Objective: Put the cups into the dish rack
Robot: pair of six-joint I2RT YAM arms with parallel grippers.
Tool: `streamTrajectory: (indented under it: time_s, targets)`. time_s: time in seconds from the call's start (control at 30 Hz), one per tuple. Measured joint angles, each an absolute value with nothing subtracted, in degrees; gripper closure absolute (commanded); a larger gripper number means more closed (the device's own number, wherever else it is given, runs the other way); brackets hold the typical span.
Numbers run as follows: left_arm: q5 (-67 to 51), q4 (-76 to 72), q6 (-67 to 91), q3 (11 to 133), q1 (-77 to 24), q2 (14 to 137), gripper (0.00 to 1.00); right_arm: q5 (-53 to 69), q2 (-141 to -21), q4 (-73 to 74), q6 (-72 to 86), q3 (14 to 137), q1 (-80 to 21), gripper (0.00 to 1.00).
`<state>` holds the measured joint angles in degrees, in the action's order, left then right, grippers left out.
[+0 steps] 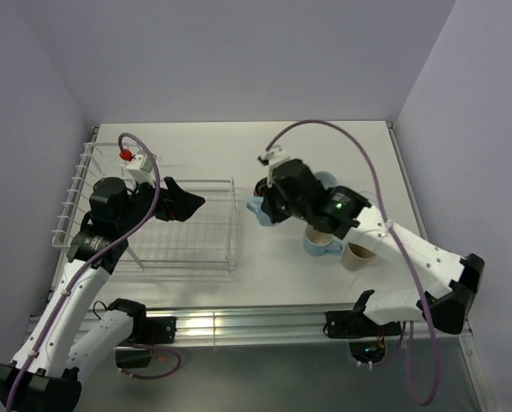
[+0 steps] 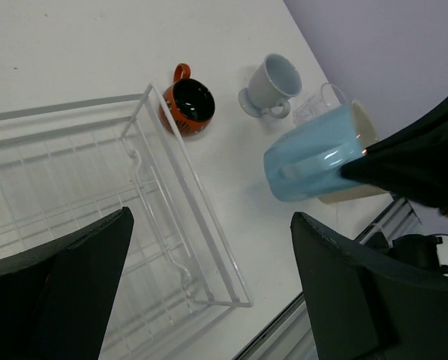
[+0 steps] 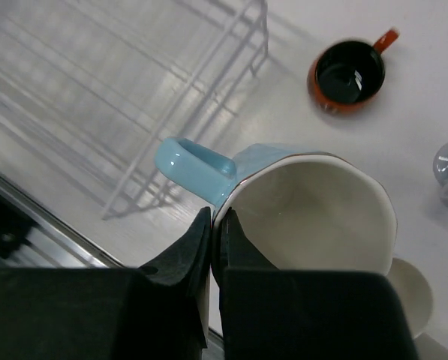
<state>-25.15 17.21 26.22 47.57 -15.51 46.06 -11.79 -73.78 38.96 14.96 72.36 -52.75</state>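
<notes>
My right gripper (image 3: 214,232) is shut on the rim of a light blue cup (image 3: 314,217), one finger inside its white bowl and one outside beside the handle. That cup (image 2: 314,161) hangs tilted just right of the dish rack (image 1: 153,232). In the top view the right gripper (image 1: 268,215) covers most of it. A red-orange cup (image 2: 187,106) stands on the table by the rack's corner. Another light blue cup (image 1: 322,245) and a cream cup (image 1: 358,255) sit under the right arm. My left gripper (image 2: 212,285) is open and holds nothing, over the rack's corner.
A pale grey-blue cup (image 2: 272,82) stands farther back on the white table (image 1: 195,154). The rack's raised end (image 1: 75,189) is at the far left by the wall. A metal rail (image 1: 238,322) runs along the near table edge.
</notes>
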Motion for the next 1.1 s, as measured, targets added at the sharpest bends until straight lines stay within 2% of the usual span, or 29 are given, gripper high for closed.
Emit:
streamTrajectory:
  time_s: [0.2,0.4,0.63,0.83,1.1]
  targets:
    - [-29.5,13.8,29.6,49.1,-15.7,46.0,0.05,1.8,-68.1,39.8,17.6,79.3,-41.4,1.00]
    - [-34.8,3.8,34.8,49.8,-16.6,46.2,0.04,18.2,-68.1,35.6,25.2,78.6,-34.9,1.00]
    - [-36.3,-5.3,37.3,50.2,-20.1,49.5,0.03,39.9,-69.7,10.9,47.0,71.6,-29.1,1.00]
    - [-36.8,-13.5,37.5,50.1,-23.4,49.7,0.03,46.6,-73.0,-7.3,63.7,68.6,-27.4,1.00]
    - [-33.8,-19.0,35.7,50.1,-27.0,50.3,0.04,50.5,-73.4,-21.3,76.8,64.0,-25.5,1.00]
